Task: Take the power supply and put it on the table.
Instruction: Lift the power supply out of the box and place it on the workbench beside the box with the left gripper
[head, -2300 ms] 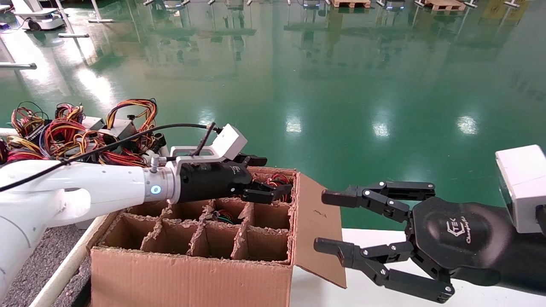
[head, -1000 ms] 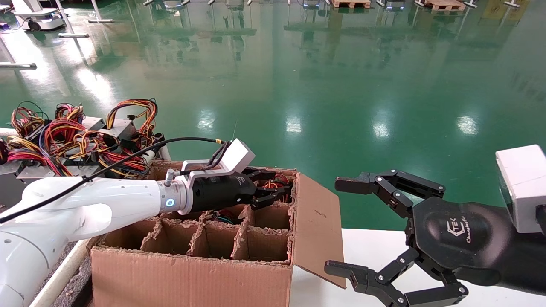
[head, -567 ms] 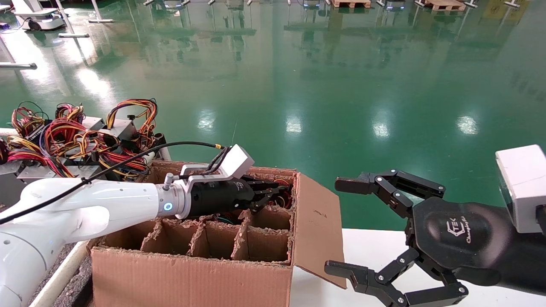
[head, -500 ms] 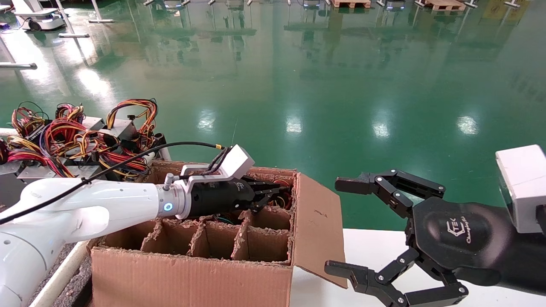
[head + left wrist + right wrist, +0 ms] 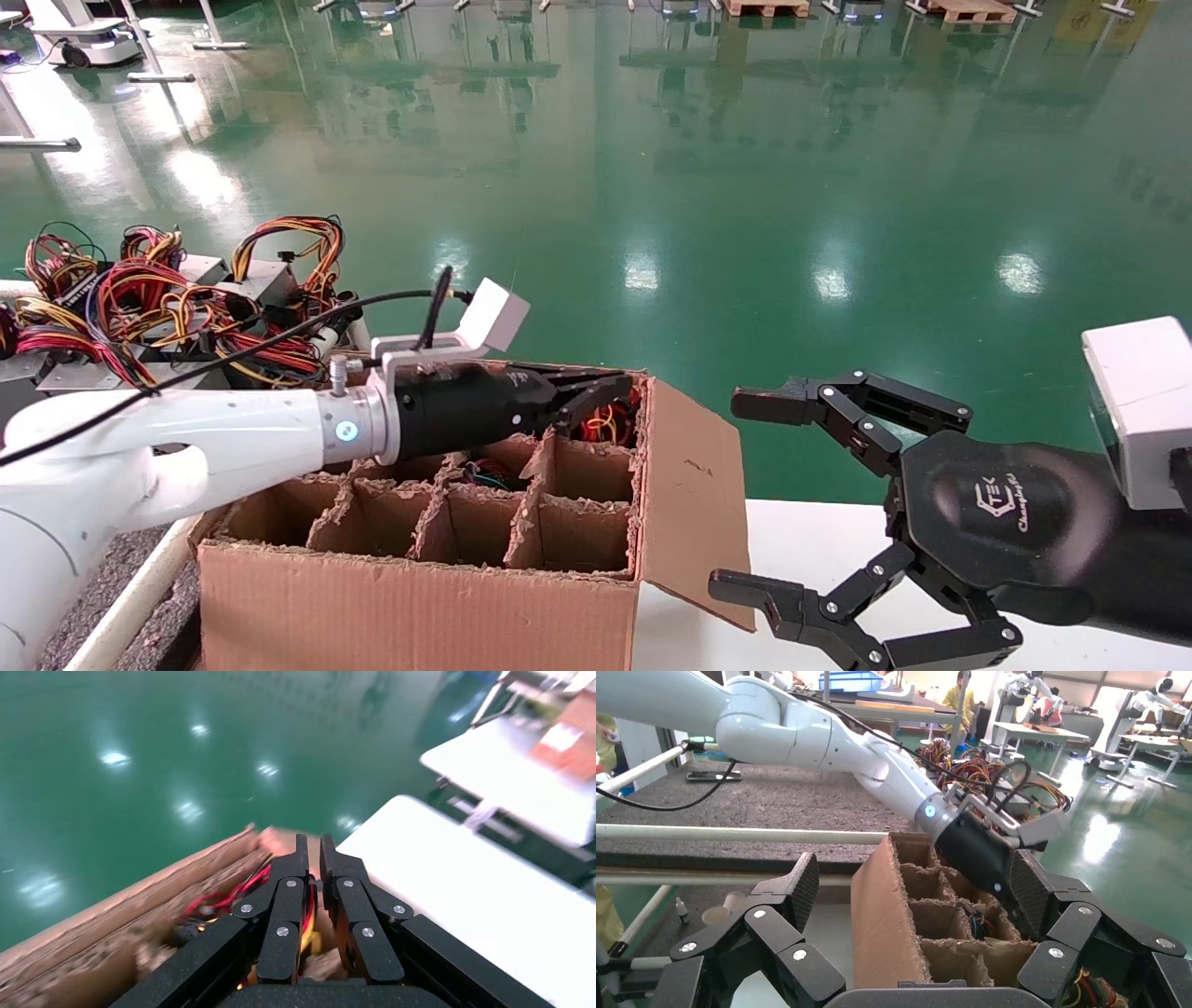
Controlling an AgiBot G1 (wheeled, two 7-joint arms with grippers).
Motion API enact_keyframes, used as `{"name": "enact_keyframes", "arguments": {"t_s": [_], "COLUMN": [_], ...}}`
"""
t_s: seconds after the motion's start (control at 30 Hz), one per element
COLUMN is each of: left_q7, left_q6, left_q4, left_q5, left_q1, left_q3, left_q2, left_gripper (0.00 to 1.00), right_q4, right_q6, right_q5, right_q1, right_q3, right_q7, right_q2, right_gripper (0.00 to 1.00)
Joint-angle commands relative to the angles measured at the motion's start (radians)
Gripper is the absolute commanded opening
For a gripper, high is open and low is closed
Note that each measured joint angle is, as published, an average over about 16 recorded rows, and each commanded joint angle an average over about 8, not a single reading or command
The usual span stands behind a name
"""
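Note:
My left gripper (image 5: 622, 380) hangs just above the far right compartment of the brown carton (image 5: 419, 606). It is shut on red and yellow wires (image 5: 607, 424) of the power supply, which run between its fingers (image 5: 295, 881) in the left wrist view. The supply's grey box is hidden down in that compartment. The table (image 5: 93, 578), dark grey and speckled with a white rail (image 5: 140, 587), lies left of the carton. My right gripper (image 5: 726, 494) is open and empty beside the carton's right flap.
Several power supplies with tangled wires (image 5: 214, 280) are piled at the table's far left. Another wire bundle (image 5: 489, 473) sits in a middle compartment. The carton stands on a white tabletop (image 5: 810, 550). Green floor lies beyond.
My left gripper dipped into the far right compartment, shut there, and has now risen and drawn back slightly. The right gripper opened wider early on and has stayed still since.

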Motion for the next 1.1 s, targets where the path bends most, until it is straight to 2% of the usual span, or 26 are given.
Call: {"name": "enact_keyframes", "arguments": {"t_s": [0.03,0.23,0.57,1.1], "left_q7": [-0.016,-0.030,-0.048,-0.111], "left_q6": [0.037,0.077,0.066,0.096], "left_q4": [0.006,0.029,0.055,0.040], "left_q5": [-0.016,-0.051,-0.097,-0.077], "left_q1": [-0.008,-0.043,-0.121,-0.348], "left_q3": [-0.009,-0.032,-0.065,-0.053], "left_q2": [-0.006,-0.025,-0.061,-0.154], "left_gripper": [0.00,0.00,0.00,0.00], "right_q4": [0.000,0.000,0.000,0.000], "right_q6": [0.000,0.000,0.000,0.000], "right_q5": [0.000,0.000,0.000,0.000], "right_q1": [0.000,0.000,0.000,0.000], "right_q3": [0.000,0.000,0.000,0.000], "right_q7": [0.000,0.000,0.000,0.000], "right_q2": [0.000,0.000,0.000,0.000], "right_gripper": [1.00,1.00,1.00,1.00]}}
